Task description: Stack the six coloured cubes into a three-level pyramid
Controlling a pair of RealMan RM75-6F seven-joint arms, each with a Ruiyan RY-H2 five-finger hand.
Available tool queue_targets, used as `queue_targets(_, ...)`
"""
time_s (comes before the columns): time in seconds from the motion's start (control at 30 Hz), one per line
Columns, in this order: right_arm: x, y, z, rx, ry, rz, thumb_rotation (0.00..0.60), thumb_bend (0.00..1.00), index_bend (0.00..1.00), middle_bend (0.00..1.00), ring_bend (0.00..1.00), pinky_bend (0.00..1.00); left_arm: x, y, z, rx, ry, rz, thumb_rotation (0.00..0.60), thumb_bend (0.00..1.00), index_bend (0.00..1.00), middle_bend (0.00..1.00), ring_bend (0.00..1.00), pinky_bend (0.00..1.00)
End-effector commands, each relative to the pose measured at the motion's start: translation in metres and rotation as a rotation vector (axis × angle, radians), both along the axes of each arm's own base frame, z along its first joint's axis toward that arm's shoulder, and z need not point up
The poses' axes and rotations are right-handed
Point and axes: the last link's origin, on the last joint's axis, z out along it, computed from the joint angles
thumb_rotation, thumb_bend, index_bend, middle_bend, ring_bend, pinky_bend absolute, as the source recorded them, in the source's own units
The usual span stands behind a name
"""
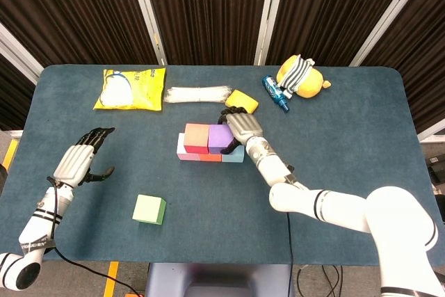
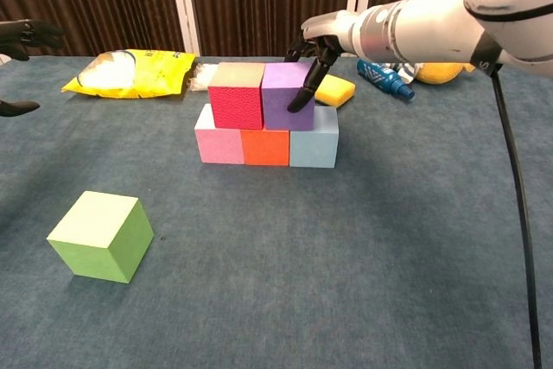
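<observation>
- My left hand (image 1: 78,161) hovers over the left side of the table (image 1: 334,137), fingers spread and holding nothing; the chest view catches only its dark fingertips (image 2: 30,34) at the frame's left edge.
- A yellow bag (image 1: 130,88) lies at the far left of the table, with a white bundle (image 1: 199,94) just to its right.
- The green cube (image 2: 102,236) sits alone on the near left of the table, well apart from the stack and from both my hands.
- The bottom row of the stack runs pink cube (image 2: 219,144), orange cube (image 2: 266,147), light blue cube (image 2: 314,147), all three side by side and touching.
- On top of that row sit the red cube (image 2: 236,96) and the purple cube (image 2: 286,97), pressed against each other.
- My right hand (image 1: 243,126) reaches over the stack from the right, and one dark fingertip rests against the front face of the purple cube, near its right side, touching rather than lifting; the other fingers are above the cube's top.
- A yellow sponge (image 1: 242,101) lies just behind my right hand.
- Further right, near the far edge, lie a blue bottle (image 1: 274,91) and a yellow plush toy (image 1: 302,78) with a striped band.
</observation>
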Motion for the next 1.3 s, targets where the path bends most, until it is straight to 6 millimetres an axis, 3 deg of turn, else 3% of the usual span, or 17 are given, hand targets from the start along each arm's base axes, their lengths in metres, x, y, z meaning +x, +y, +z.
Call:
queue_targets(0.03,-0.0003,0.0002,0.0007,-0.003,0.002,-0.001,0.597,0.19,0.46,0.22,0.02,0.09,-0.0005,-0.0002,0.0000,-0.001,0.002,0.000,0.600,0.33,0.00,0.06,0.00,0.12)
queue_targets(1.13,0.0001,-0.0007,-0.0030,-0.001,0.014,-0.010,0.589,0.19,0.43,0.22,0.02,0.07,-0.0046,0.0005,-0.0039,-0.010,-0.006,0.011,0.600,0.33,0.00,0.06,0.00,0.12)
queue_targets(1.3,-0.0001,0.0002,-0.0038,0.003,0.020,-0.007,0.590,0.19,0.37,0.22,0.00,0.05,-0.0048,0.0005,-0.0039,-0.009,-0.007,0.012,0.600,0.33,0.00,0.06,0.00,0.12)
